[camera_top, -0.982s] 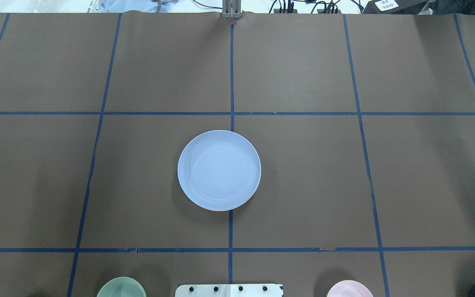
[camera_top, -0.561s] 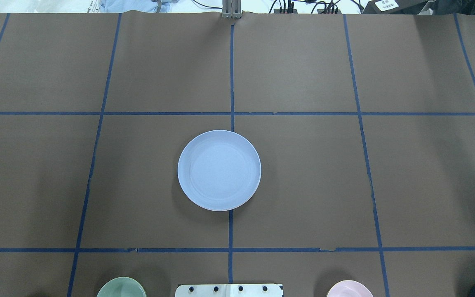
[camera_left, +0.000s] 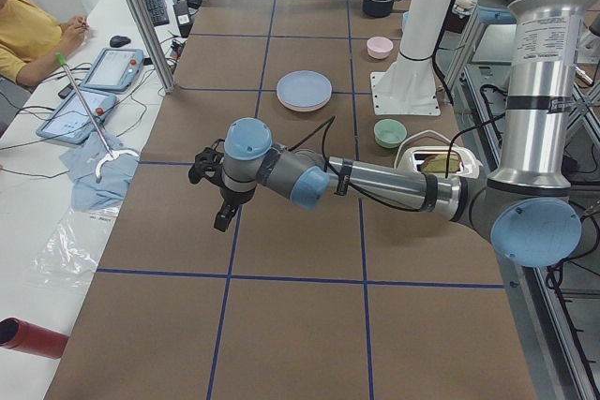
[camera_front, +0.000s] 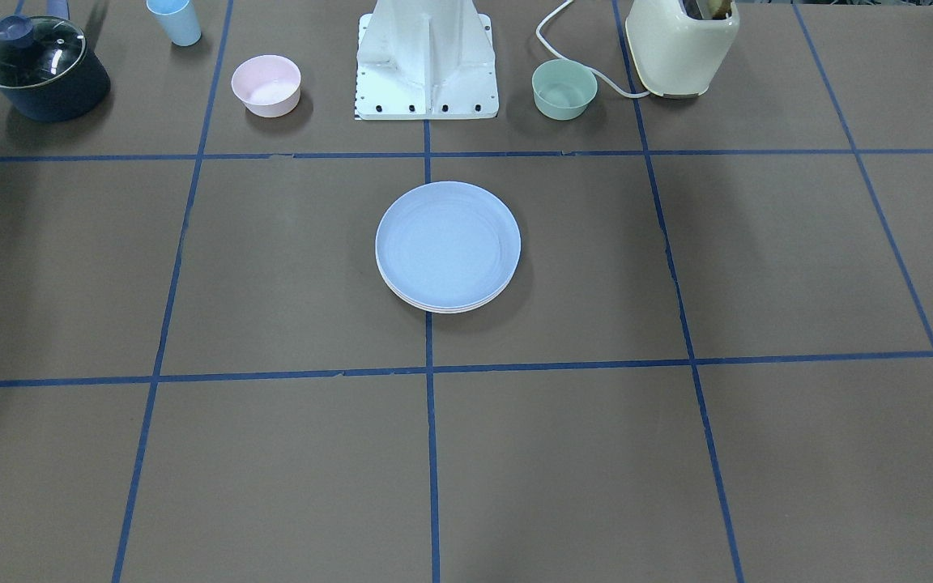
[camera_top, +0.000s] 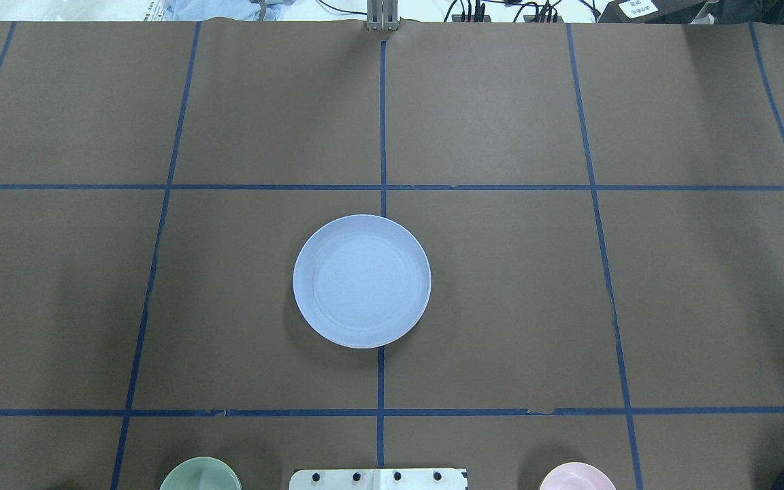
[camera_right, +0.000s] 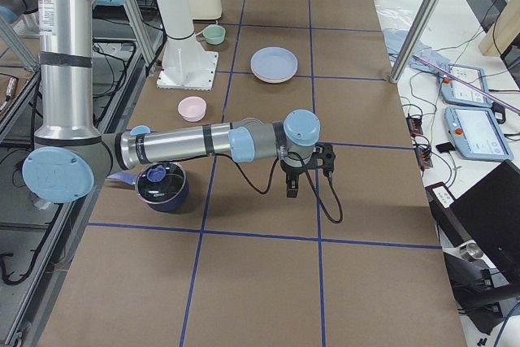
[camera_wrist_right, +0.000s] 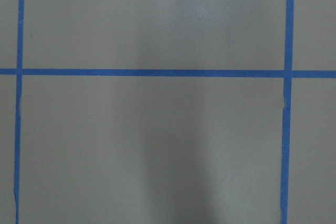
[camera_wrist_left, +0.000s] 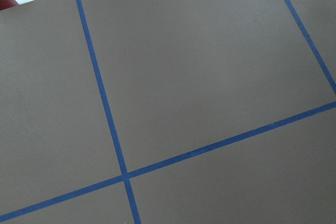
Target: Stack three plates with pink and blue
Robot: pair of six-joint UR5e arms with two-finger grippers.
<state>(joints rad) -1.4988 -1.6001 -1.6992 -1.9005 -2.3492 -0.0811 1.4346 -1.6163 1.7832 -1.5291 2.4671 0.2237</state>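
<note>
The light blue plate [camera_top: 361,280] lies on top of a stack at the table's middle, also seen in the front view [camera_front: 448,244]. Pale rims of plates beneath it show at the stack's near edge [camera_front: 442,308]; their colours are hard to tell. The pink and cream plates are otherwise hidden under it. The left gripper [camera_left: 222,217] hangs over bare table far from the stack, seen only in the left side view. The right gripper [camera_right: 292,191] hangs likewise in the right side view. I cannot tell whether either is open or shut. Both wrist views show table paper and blue tape, the left one also something red and something white at its corner.
Near the robot base [camera_front: 427,61] stand a small pink bowl [camera_front: 266,84], a green bowl [camera_front: 564,89], a blue cup [camera_front: 176,20], a lidded pot [camera_front: 41,66] and a cream toaster [camera_front: 681,44]. An operator sits beside the table [camera_left: 28,39].
</note>
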